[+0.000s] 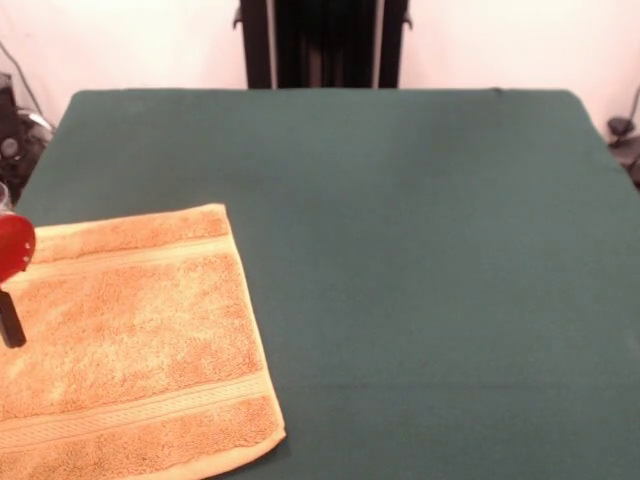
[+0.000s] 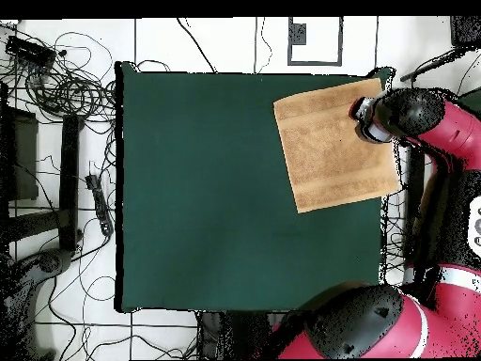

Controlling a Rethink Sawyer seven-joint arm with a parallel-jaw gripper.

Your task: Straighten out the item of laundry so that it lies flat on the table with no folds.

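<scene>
Towel spread flat at the table's near-left corner.
Gripper above its left edge; finger state unclear.

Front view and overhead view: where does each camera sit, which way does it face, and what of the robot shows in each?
Front view: sits across the table, facing the robot's side; the towel lies lower left, with only a red and black bit of the arm's end at the left edge.
Overhead view: above, looking straight down; the red arm reaches over the towel's right edge.
Shared: the same flat orange towel and green table, turned half round.
</scene>
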